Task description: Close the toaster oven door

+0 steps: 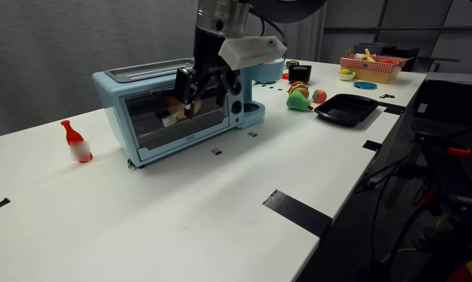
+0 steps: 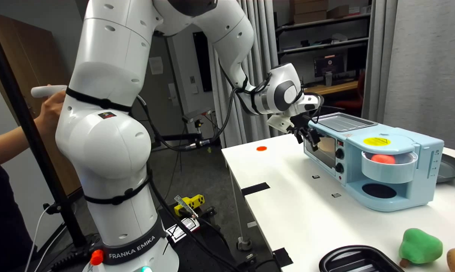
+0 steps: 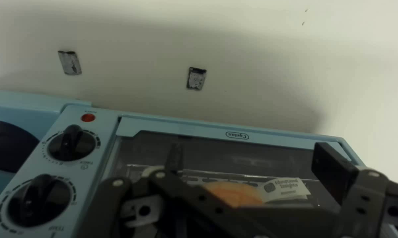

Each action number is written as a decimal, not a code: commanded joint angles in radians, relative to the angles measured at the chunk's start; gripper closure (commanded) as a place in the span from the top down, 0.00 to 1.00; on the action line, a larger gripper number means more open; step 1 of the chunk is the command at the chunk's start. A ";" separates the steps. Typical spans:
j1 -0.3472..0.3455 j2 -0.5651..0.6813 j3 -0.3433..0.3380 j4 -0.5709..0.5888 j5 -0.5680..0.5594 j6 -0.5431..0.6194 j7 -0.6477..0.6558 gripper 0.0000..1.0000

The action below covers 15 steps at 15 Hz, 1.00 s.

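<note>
The light blue toaster oven (image 1: 106, 92) stands on the white table in both exterior views (image 2: 343, 140). Its glass door (image 1: 149, 121) stands upright in the oven's front and looks shut. The gripper partly covers its upper edge and dark handle (image 1: 162, 93). The door's lower strip (image 3: 205, 130) lies along the oven's bottom edge in the wrist view. My gripper (image 1: 205, 105) is in front of the door, open and empty, with its fingers wide apart in the wrist view (image 3: 253, 162). I cannot tell whether it touches the glass.
An orange toy food piece (image 3: 233, 193) with a white tag shows through the glass. A red bottle (image 1: 75, 137) stands beside the oven. A green pear (image 1: 297, 101), a strawberry (image 1: 319, 96), a black tray (image 1: 346, 109) and a basket (image 1: 377, 72) are farther along the table.
</note>
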 commanded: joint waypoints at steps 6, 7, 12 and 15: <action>0.020 -0.027 -0.013 0.025 -0.020 0.011 0.002 1.00; 0.025 -0.045 -0.012 0.013 -0.023 0.013 0.002 1.00; 0.046 -0.149 -0.003 -0.071 -0.043 0.014 0.004 1.00; 0.060 -0.231 -0.001 -0.133 -0.096 0.031 0.014 1.00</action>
